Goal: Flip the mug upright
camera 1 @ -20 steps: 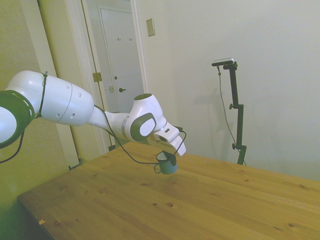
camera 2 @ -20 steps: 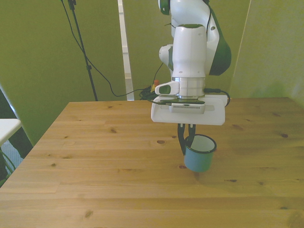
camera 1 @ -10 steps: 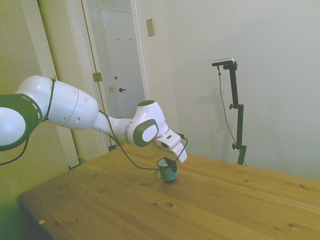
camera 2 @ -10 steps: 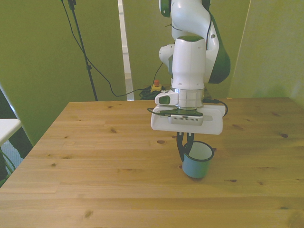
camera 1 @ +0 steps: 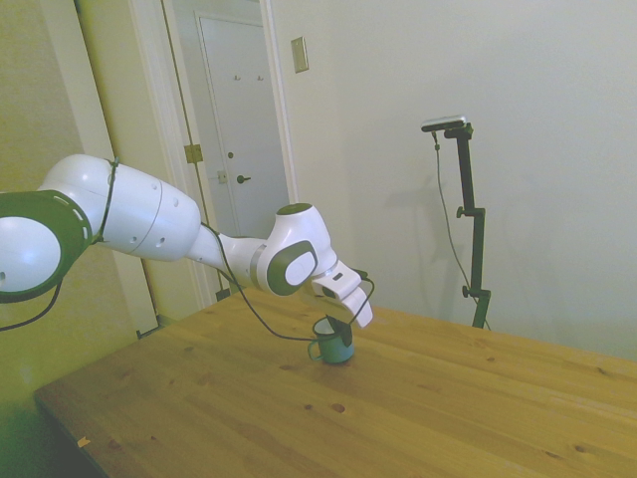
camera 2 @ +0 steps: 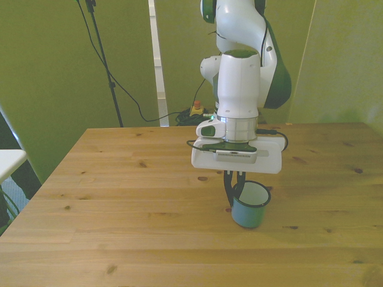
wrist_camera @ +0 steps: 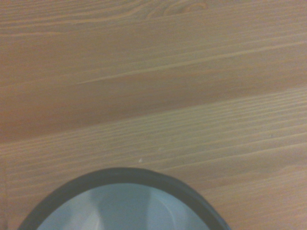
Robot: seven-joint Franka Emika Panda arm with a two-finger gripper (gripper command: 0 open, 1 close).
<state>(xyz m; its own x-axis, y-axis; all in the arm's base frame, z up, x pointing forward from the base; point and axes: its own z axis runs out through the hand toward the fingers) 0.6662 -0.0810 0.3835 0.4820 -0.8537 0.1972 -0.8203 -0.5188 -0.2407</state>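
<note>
Since 1 s ago, arm lowered the small teal-blue enamel mug (camera 2: pixel 250 204) to the wooden table (camera 2: pixel 119 197), mouth up. Two-finger gripper (camera 2: pixel 234 185) pinches rim away from handle. Placing step; next: release, lift straight up w/o tipping.

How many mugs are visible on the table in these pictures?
1. The single mug stands upright on the wooden table, mouth up, right of centre in the front view, directly under the gripper, whose jaws hold its rim. No other mug is visible.
</note>
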